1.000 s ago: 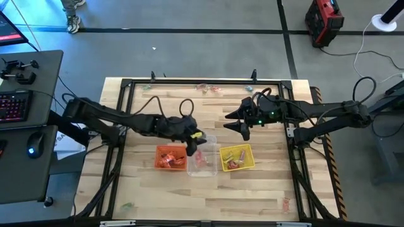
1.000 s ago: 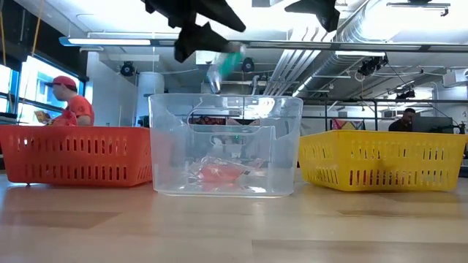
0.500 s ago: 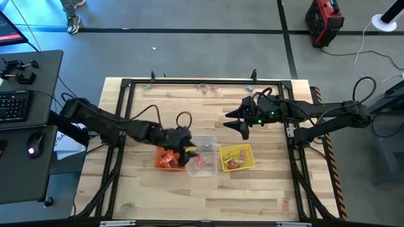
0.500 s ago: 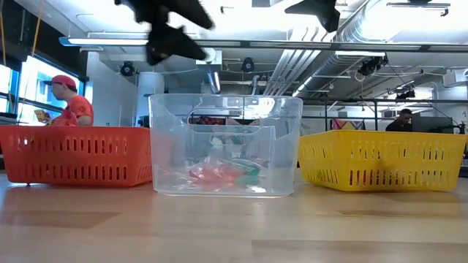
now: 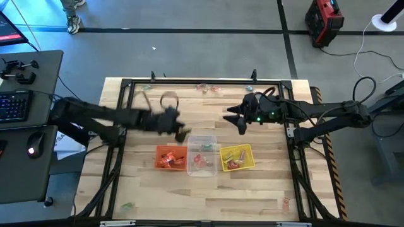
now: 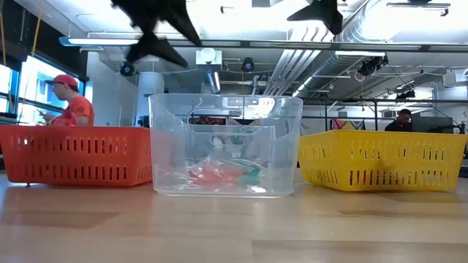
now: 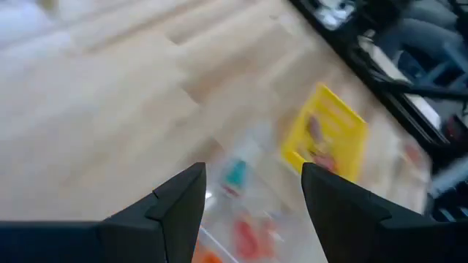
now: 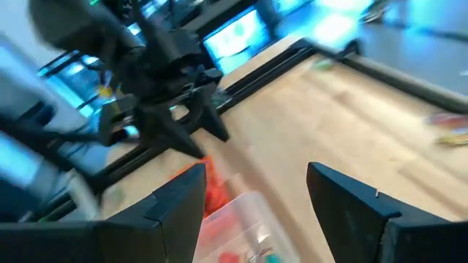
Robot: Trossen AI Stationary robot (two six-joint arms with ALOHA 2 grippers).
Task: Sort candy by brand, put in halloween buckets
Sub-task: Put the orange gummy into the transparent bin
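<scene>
Three tubs stand in a row on the wooden table: orange (image 5: 170, 157), clear (image 5: 202, 154) and yellow (image 5: 237, 157), each with wrapped candy on its floor. The clear tub (image 6: 225, 146) holds red sweets (image 6: 216, 174) and a teal one (image 6: 250, 174). My left gripper (image 5: 182, 133) hangs open above the table, just beyond the gap between the orange and clear tubs; nothing is between its fingers (image 7: 252, 168). My right gripper (image 5: 238, 123) hovers open and bare beyond the yellow tub (image 8: 256, 168).
Loose sweets lie by the far edge (image 5: 208, 88), at the near left corner (image 5: 128, 205) and the near right corner (image 5: 285, 203). A black frame (image 5: 189, 81) borders the table. People are in the room behind (image 6: 69, 102).
The teal sweet that hung from my left gripper above the clear tub has fallen into that tub and lies on its floor. My left gripper has let go, then drawn back toward the table's left and far edge, rolling as it went.
</scene>
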